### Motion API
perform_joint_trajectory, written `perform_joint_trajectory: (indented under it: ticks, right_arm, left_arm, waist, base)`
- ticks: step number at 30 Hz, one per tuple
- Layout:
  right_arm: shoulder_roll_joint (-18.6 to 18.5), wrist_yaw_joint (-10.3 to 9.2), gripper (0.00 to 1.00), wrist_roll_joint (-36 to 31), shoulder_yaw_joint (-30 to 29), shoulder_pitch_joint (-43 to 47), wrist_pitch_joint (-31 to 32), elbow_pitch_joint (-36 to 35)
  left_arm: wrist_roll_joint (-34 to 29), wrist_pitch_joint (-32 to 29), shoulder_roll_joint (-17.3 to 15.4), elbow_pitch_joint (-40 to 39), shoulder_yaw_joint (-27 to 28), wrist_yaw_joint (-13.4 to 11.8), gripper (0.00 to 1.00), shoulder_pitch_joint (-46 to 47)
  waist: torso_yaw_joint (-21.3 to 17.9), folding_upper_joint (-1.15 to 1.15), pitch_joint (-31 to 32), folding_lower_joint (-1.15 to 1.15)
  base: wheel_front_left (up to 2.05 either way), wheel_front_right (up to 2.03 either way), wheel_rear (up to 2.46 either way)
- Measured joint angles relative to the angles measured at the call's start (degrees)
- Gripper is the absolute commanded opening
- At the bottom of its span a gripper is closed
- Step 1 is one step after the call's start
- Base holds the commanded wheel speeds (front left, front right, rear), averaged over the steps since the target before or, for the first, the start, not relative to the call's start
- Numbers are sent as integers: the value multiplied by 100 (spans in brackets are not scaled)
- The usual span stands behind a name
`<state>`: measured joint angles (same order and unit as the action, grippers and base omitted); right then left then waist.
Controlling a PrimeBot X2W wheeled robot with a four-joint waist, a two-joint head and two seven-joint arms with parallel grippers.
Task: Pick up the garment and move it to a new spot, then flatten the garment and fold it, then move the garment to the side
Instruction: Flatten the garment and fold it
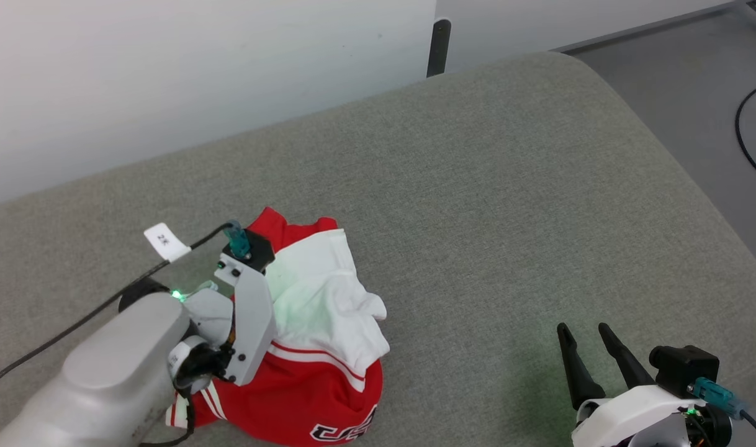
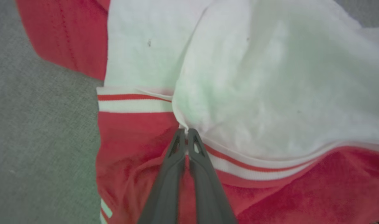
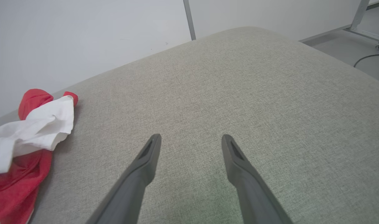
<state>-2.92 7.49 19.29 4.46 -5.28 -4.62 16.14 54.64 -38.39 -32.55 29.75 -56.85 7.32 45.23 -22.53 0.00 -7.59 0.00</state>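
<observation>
The garment (image 1: 319, 347) lies crumpled in a heap at the lower left of the grey cushion, red body below and a white sleeve bunched on top; part of the black number shows at its front edge. My left arm (image 1: 117, 366) reaches down onto it. In the left wrist view my left gripper (image 2: 186, 133) is shut, its tips pinching the white sleeve's edge beside the striped trim (image 2: 133, 101). My right gripper (image 1: 586, 338) stands open at the lower right, apart from the garment (image 3: 27, 140), with bare cushion between its fingers (image 3: 149, 155).
The grey-green cushion (image 1: 477, 217) stretches wide to the right of the heap and rounds off at its far right corner. A white wall and a dark post (image 1: 439, 46) stand behind it. A black cable (image 1: 747, 136) lies on the floor at right.
</observation>
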Motion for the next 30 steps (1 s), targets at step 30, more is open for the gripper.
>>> perform_joint_trajectory:
  ticks: [30]
  right_arm:
    - [1, 0, 100, -216, -393, 241, 265, -311]
  left_arm:
    - [788, -1135, -2326, -2170, 336, -1147, 0, -606]
  waist:
    - [1191, 0, 449, 0]
  base:
    - [0, 0, 0]
